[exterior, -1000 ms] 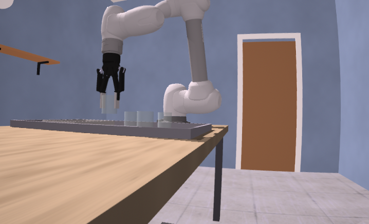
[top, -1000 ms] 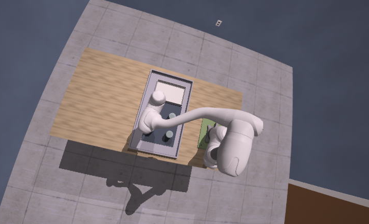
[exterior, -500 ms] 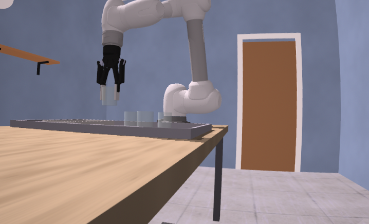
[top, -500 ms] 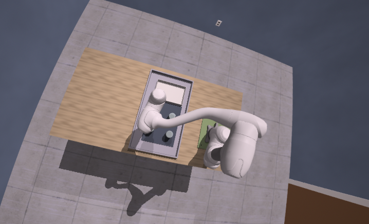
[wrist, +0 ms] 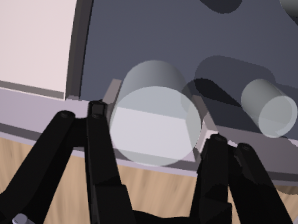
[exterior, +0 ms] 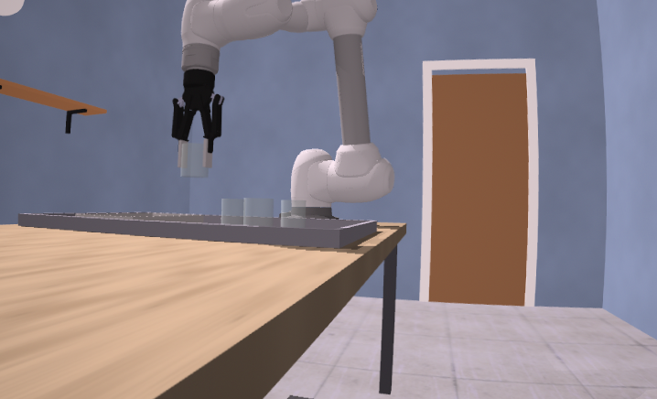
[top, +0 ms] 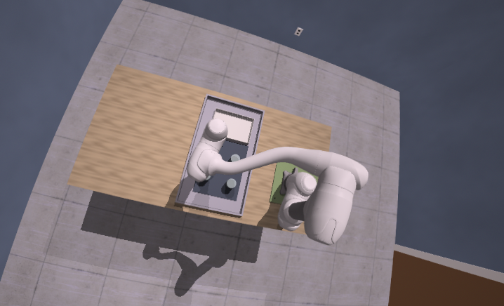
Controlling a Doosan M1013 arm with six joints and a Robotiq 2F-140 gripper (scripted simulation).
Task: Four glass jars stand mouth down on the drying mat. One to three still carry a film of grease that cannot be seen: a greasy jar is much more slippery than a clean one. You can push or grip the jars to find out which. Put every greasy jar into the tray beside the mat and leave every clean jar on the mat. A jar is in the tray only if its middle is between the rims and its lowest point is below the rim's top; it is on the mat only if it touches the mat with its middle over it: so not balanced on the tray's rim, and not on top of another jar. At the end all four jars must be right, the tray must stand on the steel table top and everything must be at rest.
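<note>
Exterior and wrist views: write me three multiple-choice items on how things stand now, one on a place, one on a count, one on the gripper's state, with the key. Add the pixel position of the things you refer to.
1. Where is the gripped jar?
A) Standing on the mat
B) In the air
C) Lying in the tray

2. How many jars stand apart from the gripper in the exterior view?
A) One
B) Two
C) Three

3. What state is the gripper in?
A) Shut on a jar
B) Wide open, holding nothing
C) Fully shut, holding nothing

1: B, the gripped jar [exterior: 193, 159] [wrist: 155, 127] hangs well above the grey rim [exterior: 172, 234] in the exterior view.
2: C, three jars [exterior: 258, 211] show in a row behind that rim.
3: A, the gripper [exterior: 194, 154] [wrist: 154, 101] has a pad against each side of the jar.
</note>
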